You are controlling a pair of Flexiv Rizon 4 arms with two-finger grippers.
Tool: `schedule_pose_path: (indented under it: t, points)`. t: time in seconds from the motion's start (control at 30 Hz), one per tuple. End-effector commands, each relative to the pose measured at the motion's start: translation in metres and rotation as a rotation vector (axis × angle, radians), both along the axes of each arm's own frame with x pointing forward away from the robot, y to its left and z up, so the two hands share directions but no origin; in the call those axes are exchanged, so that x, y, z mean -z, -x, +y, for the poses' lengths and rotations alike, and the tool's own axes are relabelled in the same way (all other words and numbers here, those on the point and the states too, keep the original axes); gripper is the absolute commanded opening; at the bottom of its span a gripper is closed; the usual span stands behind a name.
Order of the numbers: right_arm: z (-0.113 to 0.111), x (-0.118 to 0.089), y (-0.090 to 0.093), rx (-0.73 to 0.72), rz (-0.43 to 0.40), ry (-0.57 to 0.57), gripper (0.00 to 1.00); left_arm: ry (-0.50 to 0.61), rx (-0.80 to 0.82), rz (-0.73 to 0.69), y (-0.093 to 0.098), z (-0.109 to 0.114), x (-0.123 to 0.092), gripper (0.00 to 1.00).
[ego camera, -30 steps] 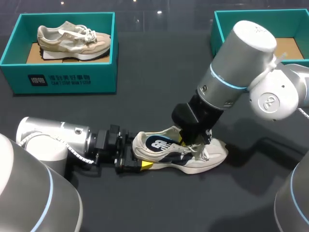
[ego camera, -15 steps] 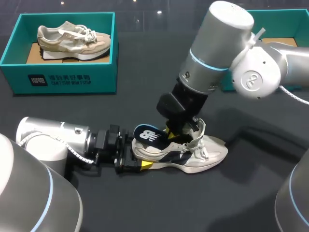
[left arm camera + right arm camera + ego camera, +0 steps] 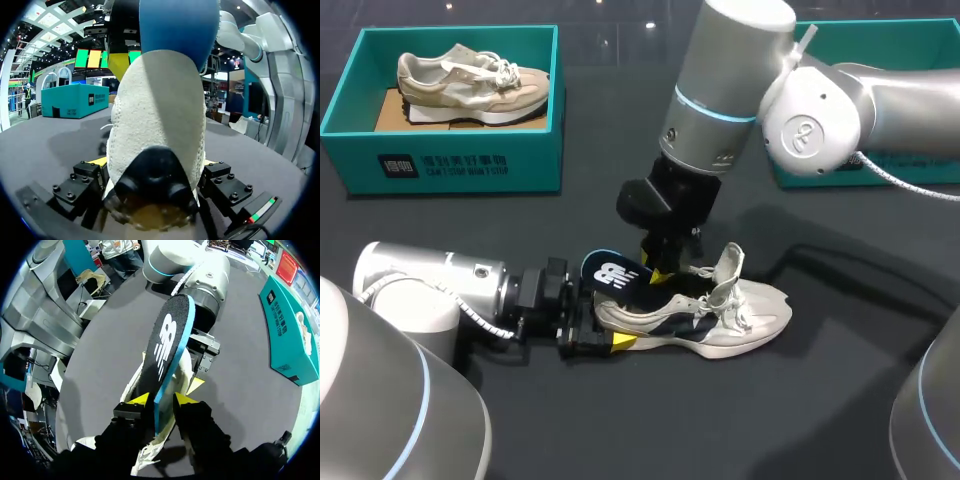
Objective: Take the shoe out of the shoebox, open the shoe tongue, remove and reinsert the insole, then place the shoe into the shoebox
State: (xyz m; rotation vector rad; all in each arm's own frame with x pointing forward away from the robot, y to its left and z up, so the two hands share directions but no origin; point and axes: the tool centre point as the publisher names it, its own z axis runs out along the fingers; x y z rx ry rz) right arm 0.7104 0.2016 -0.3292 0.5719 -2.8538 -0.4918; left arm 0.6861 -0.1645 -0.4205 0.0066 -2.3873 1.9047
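Note:
A white and navy shoe (image 3: 730,320) stands upright on the dark table, toe to the right. My left gripper (image 3: 592,325) holds its heel; in the left wrist view the heel (image 3: 157,120) fills the space between the fingers of that gripper (image 3: 152,165). A dark insole (image 3: 610,272) with a white logo and a blue underside sticks out of the shoe's opening, over the heel. My right gripper (image 3: 660,270) is above the opening. In the right wrist view its yellow tips (image 3: 161,400) sit on both faces of the insole (image 3: 167,345).
A teal shoebox (image 3: 460,155) holding a beige shoe (image 3: 470,85) stands at the back left. A second teal box (image 3: 910,40) is at the back right, partly behind my right arm. Bare table lies in front of the shoe.
My right arm has swung left and up, drawing the insole out of the shoe toward the heel. The left arm and the shoe have stayed in place.

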Motion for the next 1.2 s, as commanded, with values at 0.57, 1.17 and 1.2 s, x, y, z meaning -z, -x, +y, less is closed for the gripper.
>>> schedule_pose_path:
  t: [0.57, 1.17, 1.2]
  points:
    - [-0.002, -0.026, -0.005, 0.080, 0.097, 0.050, 1.00, -0.001, -0.001, 0.000, 0.000, 0.000, 0.001, 0.00]
    - [-0.003, -0.015, 0.009, 0.281, 0.268, -0.179, 0.79, -0.001, -0.001, 0.000, 0.000, 0.000, 0.001, 0.00]
    - [-0.003, -0.014, 0.010, 0.294, 0.278, -0.191, 0.71, -0.001, -0.001, 0.000, 0.000, 0.000, 0.001, 0.00]
